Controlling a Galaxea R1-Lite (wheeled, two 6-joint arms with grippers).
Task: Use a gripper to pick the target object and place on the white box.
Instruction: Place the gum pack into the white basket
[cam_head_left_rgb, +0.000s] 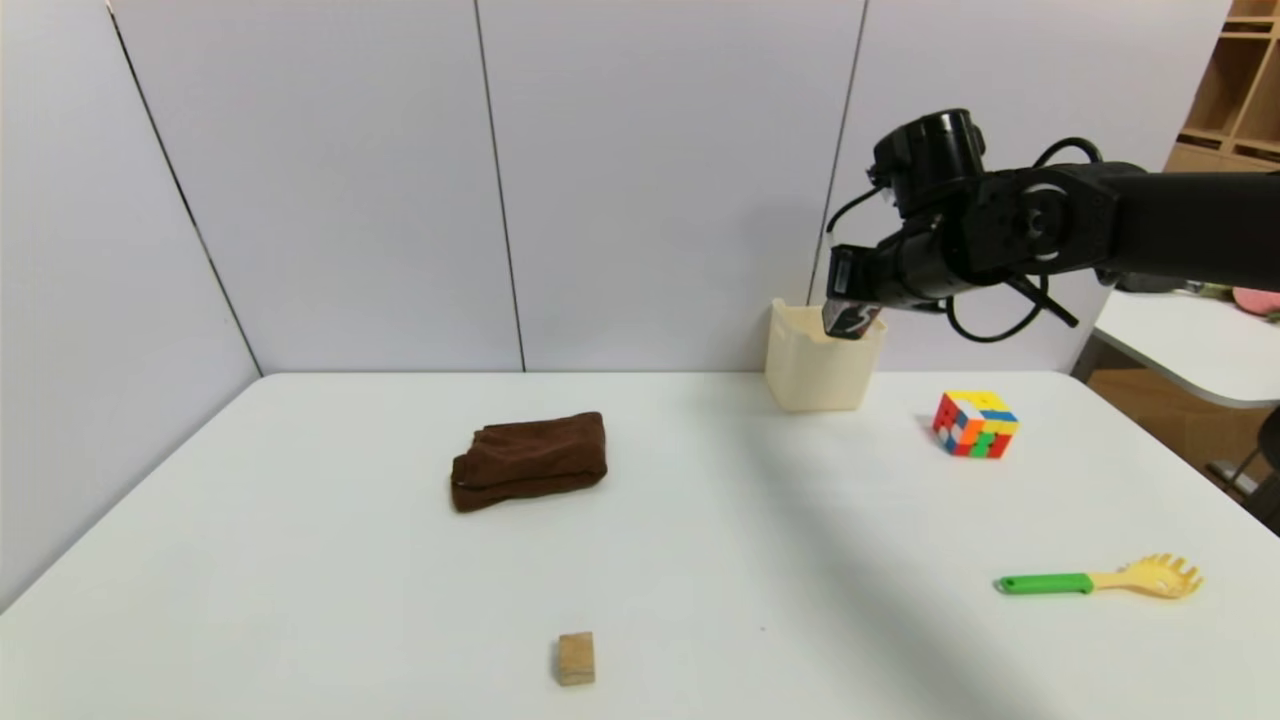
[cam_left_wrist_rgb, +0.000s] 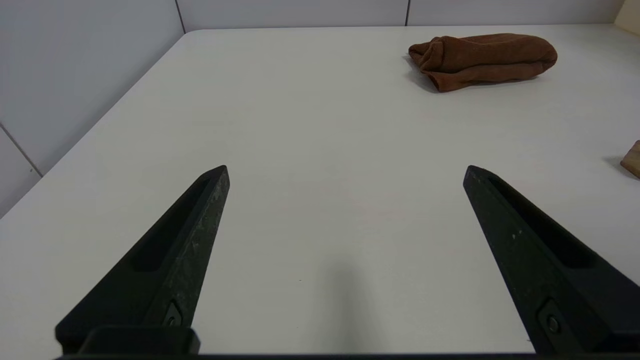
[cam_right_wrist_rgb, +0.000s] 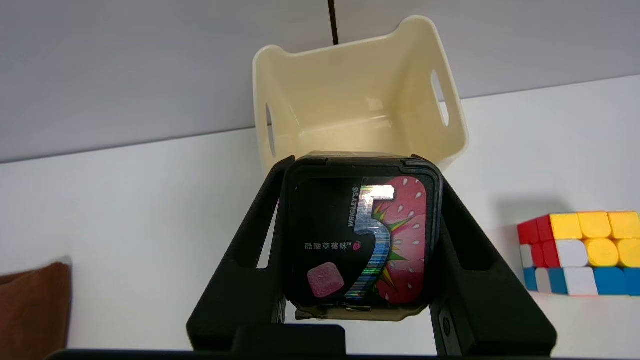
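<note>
1. Right gripper (cam_right_wrist_rgb: 355, 159): fingers clamped on opposite sides of the tin (cam_right_wrist_rgb: 360, 235), parted by its width. It is raised off the table (cam_head_left_rgb: 400, 600) near 1 o'clock, taking 12 as the table's far edge in the head view.
2. Tin: held up near the bin (cam_head_left_rgb: 815, 370), overlapping its rim in the head view; whether it is directly above the opening, I cannot tell.
3. Left gripper (cam_left_wrist_rgb: 347, 167): fingers wide apart with nothing between them, parked over the table's near left, toward 7 o'clock.
4. Bin: standing at 1 o'clock, close to the wall (cam_head_left_rgb: 650, 180), its open mouth up.
5. Room: bare tabletop lies between the bin and the cloth (cam_head_left_rgb: 530, 465) at 11 o'clock; the cube (cam_head_left_rgb: 975, 425) sits at 2 o'clock, near the bin but apart from it.
6. Nearer things: block (cam_head_left_rgb: 576, 660) toward 6 o'clock, server (cam_head_left_rgb: 1100, 582) at 4 o'clock.
7. Surfaces: glossy cream plastic bin with handle slots; rounded black tin with a silver "5" and pink fruit print; soft, folded brown cloth; multicoloured cube; small wooden block; green-handled server with yellow prongs.
</note>
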